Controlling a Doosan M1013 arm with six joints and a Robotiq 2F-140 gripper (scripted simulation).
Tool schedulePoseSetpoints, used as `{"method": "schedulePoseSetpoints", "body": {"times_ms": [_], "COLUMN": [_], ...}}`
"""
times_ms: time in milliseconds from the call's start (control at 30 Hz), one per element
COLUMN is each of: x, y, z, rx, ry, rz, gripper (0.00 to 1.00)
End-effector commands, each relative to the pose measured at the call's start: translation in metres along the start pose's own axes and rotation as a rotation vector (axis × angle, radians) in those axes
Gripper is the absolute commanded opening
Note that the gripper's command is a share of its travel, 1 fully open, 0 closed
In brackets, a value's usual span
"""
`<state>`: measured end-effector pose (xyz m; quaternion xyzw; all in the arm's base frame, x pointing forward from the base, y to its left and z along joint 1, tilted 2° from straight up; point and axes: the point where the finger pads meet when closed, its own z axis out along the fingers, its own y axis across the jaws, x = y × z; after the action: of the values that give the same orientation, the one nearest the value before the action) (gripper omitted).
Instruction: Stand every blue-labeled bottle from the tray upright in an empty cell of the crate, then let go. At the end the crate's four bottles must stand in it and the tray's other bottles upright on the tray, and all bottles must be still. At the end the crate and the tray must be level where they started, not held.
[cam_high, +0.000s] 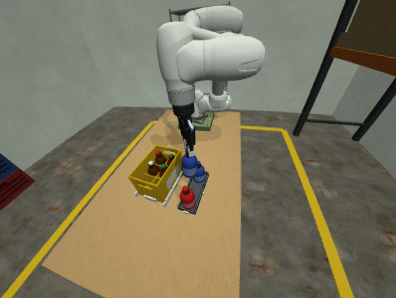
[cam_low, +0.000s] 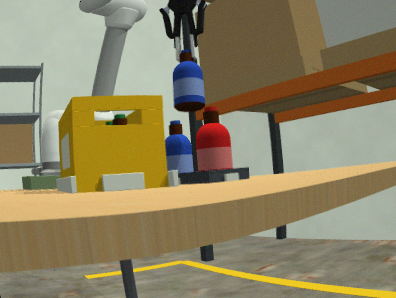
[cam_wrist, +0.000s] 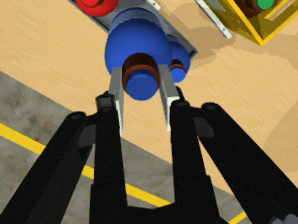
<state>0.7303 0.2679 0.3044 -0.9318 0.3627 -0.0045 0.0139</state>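
Observation:
My gripper (cam_high: 189, 153) (cam_low: 185, 56) (cam_wrist: 140, 79) is shut on the neck of a blue-labeled bottle (cam_high: 189, 166) (cam_low: 188, 86) (cam_wrist: 134, 42), which hangs upright in the air above the tray's level. A second blue-labeled bottle (cam_high: 200, 175) (cam_low: 178, 147) (cam_wrist: 182, 54) stands upright on the dark tray (cam_high: 201, 191) (cam_low: 242, 173). A red bottle (cam_high: 187, 199) (cam_low: 214, 140) (cam_wrist: 98, 4) stands at the tray's near end. The yellow crate (cam_high: 148, 189) (cam_low: 116, 162) holds several brown bottles with red, white and green caps; its cell floor is mostly hidden.
The crate stands left of the tray in the top view, its walls rising beside the held bottle. Pale brackets (cam_high: 150, 198) (cam_low: 123, 181) sit at the crate's base. Racking (cam_high: 320, 75) (cam_low: 280, 115) stands beyond the table.

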Motion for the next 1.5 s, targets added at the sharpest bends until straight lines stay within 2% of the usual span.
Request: {"method": "schedulePoseSetpoints", "body": {"times_ms": [0, 433, 1467], "x": [0.0, 0.0, 0.0], "y": [0.0, 0.0, 0.0], "z": [-0.002, -0.014, -0.014], "rx": [0.0, 0.0, 0.0], "ry": [0.0, 0.0, 0.0], "rz": [0.0, 0.0, 0.0], "gripper": [0.0, 0.0, 0.0]}}
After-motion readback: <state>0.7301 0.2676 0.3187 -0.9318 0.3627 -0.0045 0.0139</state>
